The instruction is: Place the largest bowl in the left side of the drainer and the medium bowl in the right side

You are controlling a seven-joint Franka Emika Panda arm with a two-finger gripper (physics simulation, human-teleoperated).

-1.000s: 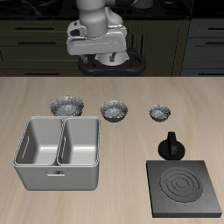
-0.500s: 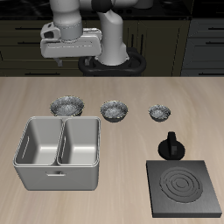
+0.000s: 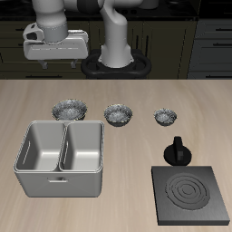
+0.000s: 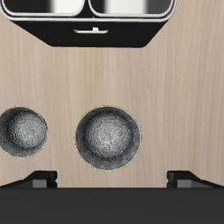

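The claw (image 3: 56,62) hung wide open and empty above the largest bowl (image 3: 69,110), which sat behind the drainer (image 3: 60,180); best to descend straddling its rim.

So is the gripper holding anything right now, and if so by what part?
Nothing is held. The gripper is open and hangs above the table, with the largest bowl sitting untouched on the wood below it.
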